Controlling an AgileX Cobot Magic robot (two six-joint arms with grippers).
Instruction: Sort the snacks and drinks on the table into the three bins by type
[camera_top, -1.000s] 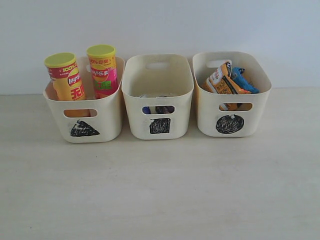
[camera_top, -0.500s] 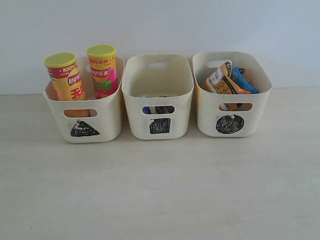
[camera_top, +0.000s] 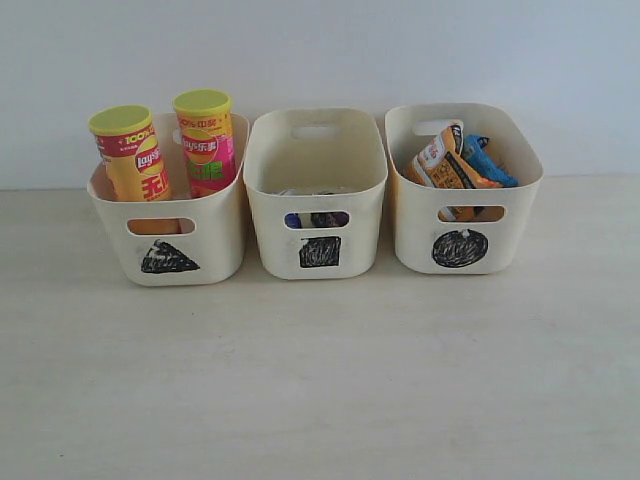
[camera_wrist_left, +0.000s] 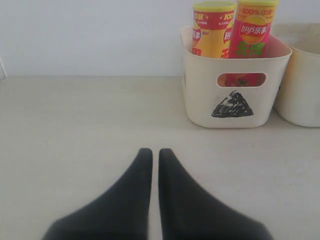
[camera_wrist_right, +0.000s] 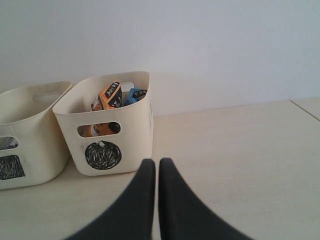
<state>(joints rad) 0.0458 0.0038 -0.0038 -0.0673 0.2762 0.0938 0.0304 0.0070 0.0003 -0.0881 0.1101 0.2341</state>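
A plain pale grey-white wall (camera_top: 320, 50) is rising just behind the table (camera_top: 320, 380), meeting its far edge and filling the background.

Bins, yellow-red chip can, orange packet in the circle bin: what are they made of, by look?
Bins: likely moulded plastic, cream, satin; rounded corners, cut handle slots.
Yellow-red chip can: probably a printed paperboard tube with a plastic lid, though the look leaves it open.
Orange packet: thin glossy film, judging by its crinkles and highlights.
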